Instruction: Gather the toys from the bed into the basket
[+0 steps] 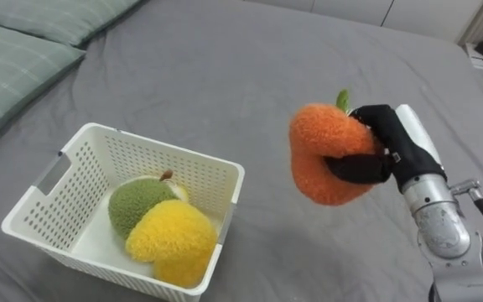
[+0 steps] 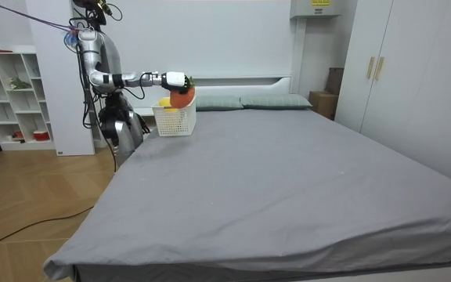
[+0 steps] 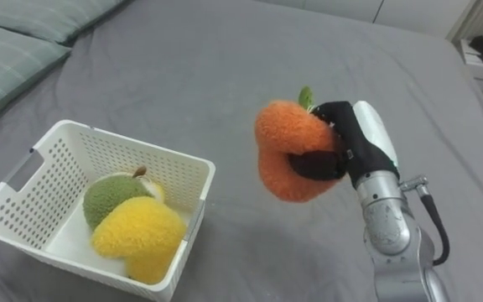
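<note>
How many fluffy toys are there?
3. The green toy and the yellow toy lie in the white basket; the right hand holds the orange toy above the bed. Others may hide underneath.

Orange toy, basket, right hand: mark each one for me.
Orange toy (image 1: pixel 321 159), left eye view, on its fuzzy front.
Basket (image 1: pixel 153 159), left eye view, on its far wall.
Right hand (image 1: pixel 388 134), left eye view, on the hand's black back.
</note>
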{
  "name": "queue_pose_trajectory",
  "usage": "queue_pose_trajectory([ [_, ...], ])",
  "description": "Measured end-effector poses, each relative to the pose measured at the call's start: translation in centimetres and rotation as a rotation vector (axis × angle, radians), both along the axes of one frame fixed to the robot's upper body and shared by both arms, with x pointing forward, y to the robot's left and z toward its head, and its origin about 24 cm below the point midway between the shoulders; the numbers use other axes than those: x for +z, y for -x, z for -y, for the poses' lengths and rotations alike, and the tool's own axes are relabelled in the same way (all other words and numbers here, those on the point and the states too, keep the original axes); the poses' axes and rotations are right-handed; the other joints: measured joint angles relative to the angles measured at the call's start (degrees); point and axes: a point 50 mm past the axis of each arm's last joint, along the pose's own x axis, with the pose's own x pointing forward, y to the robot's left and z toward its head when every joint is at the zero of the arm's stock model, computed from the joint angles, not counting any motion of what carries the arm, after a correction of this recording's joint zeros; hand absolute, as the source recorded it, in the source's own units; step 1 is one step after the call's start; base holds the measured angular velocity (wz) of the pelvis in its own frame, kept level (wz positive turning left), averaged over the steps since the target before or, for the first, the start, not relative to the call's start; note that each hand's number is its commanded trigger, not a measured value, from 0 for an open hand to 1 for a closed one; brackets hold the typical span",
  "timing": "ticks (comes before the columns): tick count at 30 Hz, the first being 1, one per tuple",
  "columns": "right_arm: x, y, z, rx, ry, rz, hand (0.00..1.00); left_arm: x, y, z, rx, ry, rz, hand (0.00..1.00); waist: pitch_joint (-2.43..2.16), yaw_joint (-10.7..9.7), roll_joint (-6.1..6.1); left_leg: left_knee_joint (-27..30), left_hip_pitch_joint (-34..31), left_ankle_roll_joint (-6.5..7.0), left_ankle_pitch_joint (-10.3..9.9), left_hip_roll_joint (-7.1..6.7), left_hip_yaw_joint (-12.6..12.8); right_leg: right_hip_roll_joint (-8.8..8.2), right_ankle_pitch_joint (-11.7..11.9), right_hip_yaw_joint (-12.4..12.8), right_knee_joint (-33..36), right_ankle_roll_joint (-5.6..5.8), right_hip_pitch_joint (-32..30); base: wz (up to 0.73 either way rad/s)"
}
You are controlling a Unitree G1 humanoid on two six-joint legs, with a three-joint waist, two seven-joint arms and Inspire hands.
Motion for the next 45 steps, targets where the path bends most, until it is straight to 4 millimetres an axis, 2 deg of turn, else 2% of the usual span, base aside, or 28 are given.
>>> queue_pose_trajectory([
  [7, 3.2, 0.3, -2.0, 0.081, 0.003, 0.14, 1.0, -0.1, 0.1, 0.1, -0.007, -0.006, -0.007, 0.0, 0.1, 0.3, 0.0, -0.4, 0.1, 0.01, 0.0, 0.1, 0.6, 0.15, 0.0, 0.9, 0.0, 0.0, -0.3, -0.04],
  [17, 4.4, -0.5, -4.8, 0.197, -0.002, 0.185, 1.0, 0.1, -0.6, 0.1, -0.065, -0.025, -0.001, 0.0, 0.11, 3.6, -0.14, -0.3, -0.3, 0.01, 0.0, -0.05, -0.3, 0.08, 0.0, 0.3, -0.1, 0.01, -0.2, 0.04],
  [18, 4.7, -0.6, -5.1, 0.211, -0.002, 0.196, 1.0, 0.1, -0.6, 0.1, -0.064, -0.026, -0.002, 0.0, 0.16, 4.6, -0.15, -0.3, -0.3, 0.01, 0.0, -0.04, -0.4, 0.08, 0.0, -0.1, -0.1, 0.01, -0.2, 0.05],
  [23, 4.7, -0.7, -6.9, 0.283, -0.006, 0.198, 1.0, 0.1, -0.8, 0.1, -0.064, -0.028, 0.002, 0.0, 0.41, 5.8, -0.63, -0.2, -0.6, 0.0, 0.0, -0.08, -1.0, 0.06, 0.0, -0.7, -0.2, 0.02, -0.2, 0.07],
  [26, 4.6, -0.6, -7.6, 0.302, -0.009, 0.194, 1.0, 0.2, -1.2, 0.1, -0.066, -0.033, 0.016, 0.0, 0.6, 6.5, -1.02, 0.1, -1.1, 0.06, 0.1, -0.23, -1.9, -0.16, 0.0, -1.9, -0.3, 0.04, -0.3, 0.15],
  [28, 4.7, -0.7, -7.8, 0.305, -0.018, 0.197, 0.94, 0.3, -1.5, 0.0, -0.067, -0.036, 0.026, 0.0, 0.67, 7.0, -1.28, 0.2, -1.3, 0.07, 0.1, -0.31, -2.3, -0.23, 0.0, -2.1, -0.3, 0.05, -0.3, 0.08],
  [30, 4.5, -0.9, -7.8, 0.304, -0.015, 0.191, 0.51, 0.4, -1.7, 0.0, -0.069, -0.039, 0.034, 0.0, 0.72, 7.9, -1.6, 0.2, -1.3, 0.07, 0.1, -0.31, -2.4, -0.25, 0.0, -2.2, -0.3, 0.07, -0.3, 0.02],
  [31, 4.3, -1.1, -7.8, 0.304, -0.013, 0.181, 0.39, 0.5, -1.9, 0.0, -0.071, -0.04, 0.044, 0.0, 0.71, 8.0, -1.9, 0.4, -1.4, 0.07, 0.1, -0.32, -2.5, -0.29, 0.0, -2.5, -0.3, 0.07, -0.3, 0.05],
  [32, 4.2, -1.1, -7.8, 0.304, -0.012, 0.174, 0.03, 0.5, -2.0, -0.1, -0.071, -0.041, 0.048, 0.0, 0.68, 8.0, -2.01, 0.4, -1.5, 0.07, 0.1, -0.34, -2.6, -0.31, 0.0, -2.6, -0.3, 0.07, -0.3, 0.06],
  [33, 3.9, -1.1, -8.0, 0.309, -0.011, 0.163, 0.0, 0.6, -2.0, -0.1, -0.072, -0.042, 0.05, 0.0, 0.62, 8.1, -2.23, 0.5, -1.5, 0.07, 0.1, -0.37, -2.6, -0.33, 0.0, -2.8, -0.3, 0.08, -0.3, 0.05],
  [37, 3.5, -1.1, -8.4, 0.33, -0.009, 0.144, 0.0, 0.6, -2.0, -0.1, -0.072, -0.043, 0.05, 0.0, 0.75, 8.1, -2.66, 0.6, -1.5, 0.08, 0.1, -0.41, -2.7, -0.4, 0.0, -3.1, -0.2, 0.1, -0.2, 0.0],
  [45, 2.9, -1.2, -8.3, 0.314, 0.037, 0.124, 0.0, 0.7, -2.4, -0.3, -0.08, -0.04, 0.058, 0.0, 0.83, 8.1, -2.55, 0.6, -1.6, 0.15, 0.1, -0.5, -2.9, -0.5, 0.0, -3.4, -0.2, 0.1, -0.1, 0.0],
])
